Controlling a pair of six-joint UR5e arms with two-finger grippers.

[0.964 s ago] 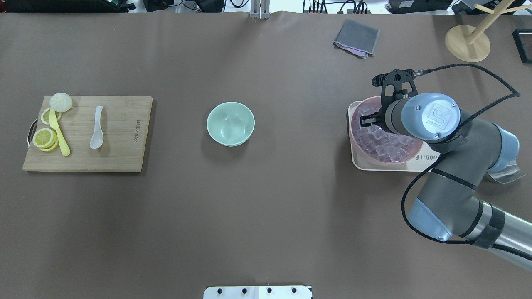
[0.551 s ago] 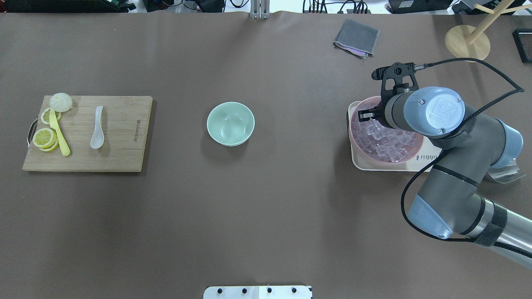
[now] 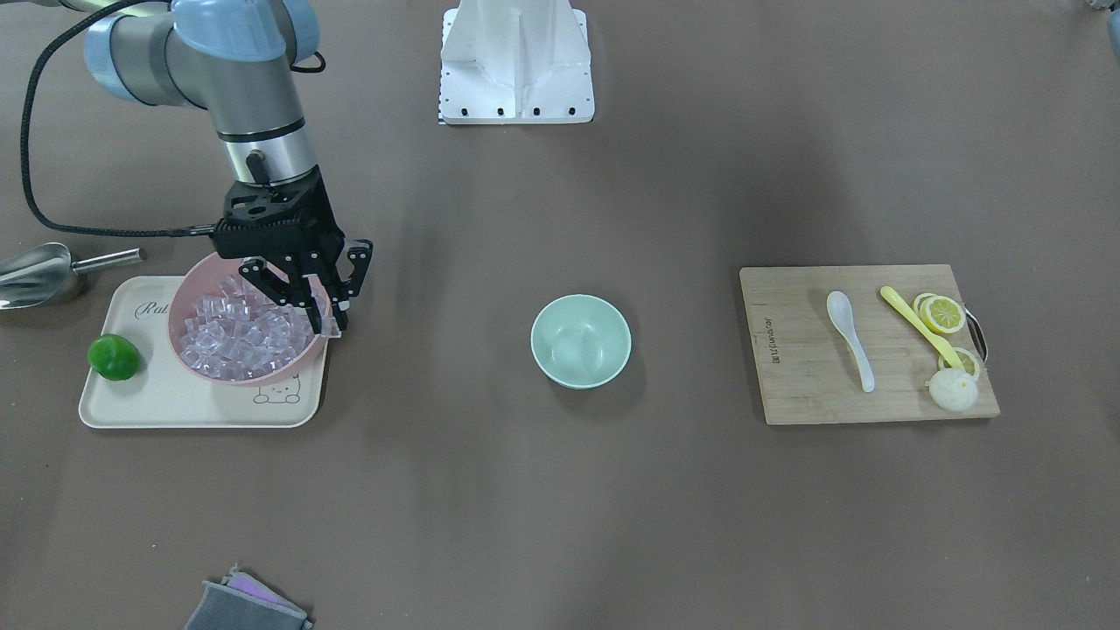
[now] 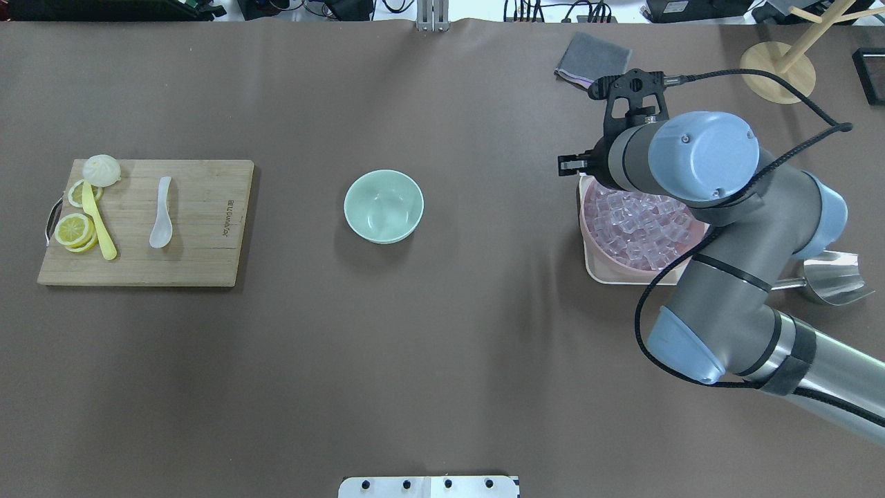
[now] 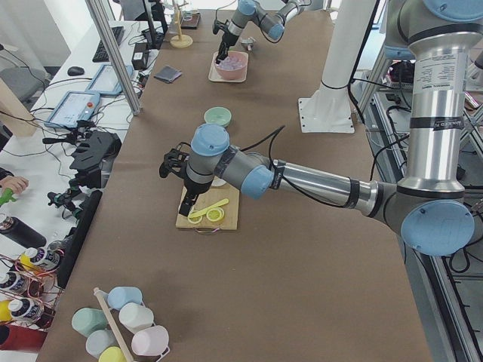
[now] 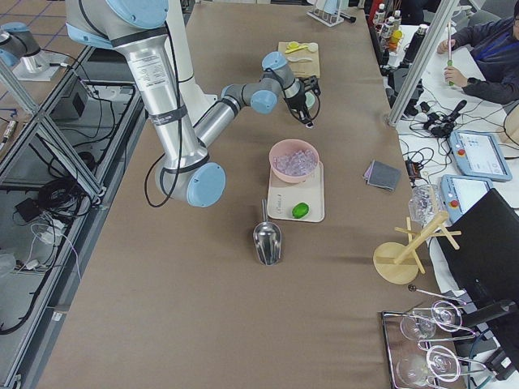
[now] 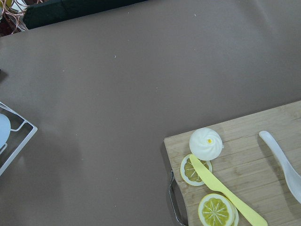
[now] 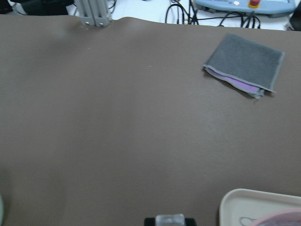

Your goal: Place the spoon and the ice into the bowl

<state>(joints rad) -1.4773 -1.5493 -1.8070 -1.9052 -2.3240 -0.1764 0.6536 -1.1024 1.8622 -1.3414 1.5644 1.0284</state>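
Ice in hand, bowl waiting
Your right gripper (image 3: 326, 317) is clamped on the ice (image 8: 170, 219) by the left rim of the pink bowl (image 4: 584, 221). The green bowl (image 4: 384, 206) sits well to its left, and the spoon (image 4: 161, 221) lies farther left on the cutting board (image 4: 207, 263).

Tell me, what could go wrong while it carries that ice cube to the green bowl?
The small clear ice cube is pinched only at the tips of the right tool; it could slip out over the brown table before reaching the small pale mint-green bowl. The tool is also near the rim of the pink bowl and might clip it.
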